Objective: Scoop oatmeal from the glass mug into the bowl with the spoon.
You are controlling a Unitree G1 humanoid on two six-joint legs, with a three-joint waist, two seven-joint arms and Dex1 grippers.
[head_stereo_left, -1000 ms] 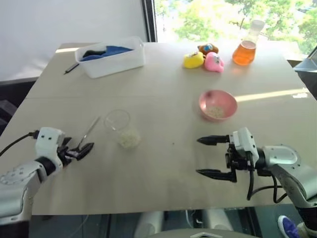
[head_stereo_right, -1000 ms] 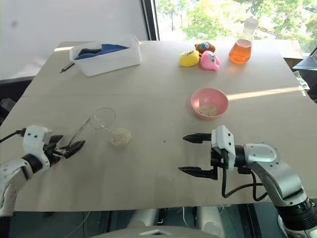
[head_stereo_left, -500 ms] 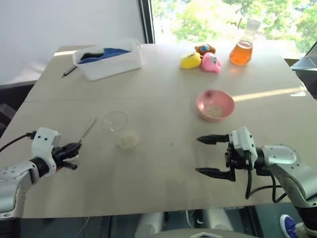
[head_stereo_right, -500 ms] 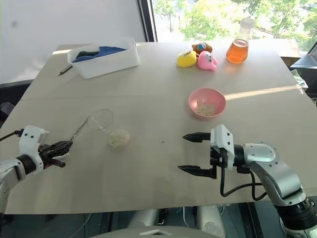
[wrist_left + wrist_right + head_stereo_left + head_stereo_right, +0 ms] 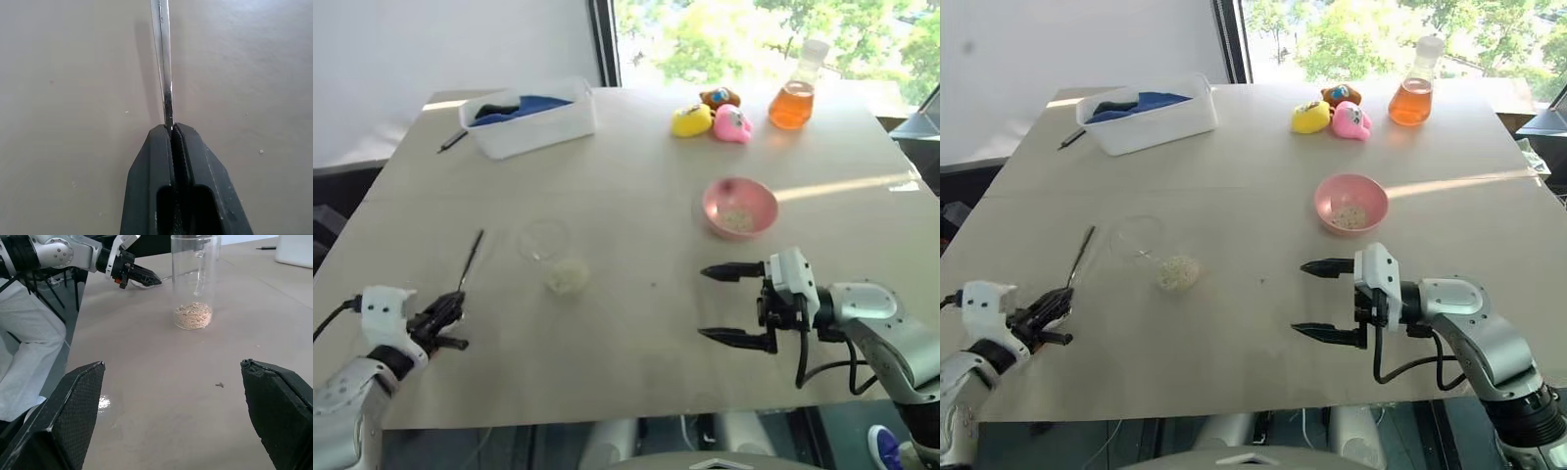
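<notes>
A: Gripping is already done on the left: the spoon (image 5: pixel 162 58) is pinched at one end between the closed fingers of the left gripper (image 5: pixel 448 311), near the table's (image 5: pixel 636 176) left front corner, and is pointed away toward the far edge. Which end is held cannot be told for certain.

B: How is the spoon expected to behave?

A: It is judged stiff, light and slick. With a polished metal shank clamped edge-on between narrow pads, twisting is likely to be felt once a load of flakes is carried. A grip nearer the middle of the handle would be steadier, were it retaken.

B: And the glass mug (image 5: pixel 549 257)?

A: It is stood left of the table's middle, well apart from both grippers, with the oatmeal (image 5: pixel 193 315) heaped at its bottom. It is judged hard, smooth and breakable, and light enough to be tipped or pushed by a careless spoon. It is best held around its lower wall, gently, by the right gripper (image 5: pixel 726 305), whose fingers are spread wide and empty near the front edge.

B: The bowl (image 5: pixel 739 207)?

A: It is set right of the middle, beyond the right gripper, with a few flakes already inside. The flakes are dry and loose, so spilling is to be expected if the spoon is tilted.
</notes>
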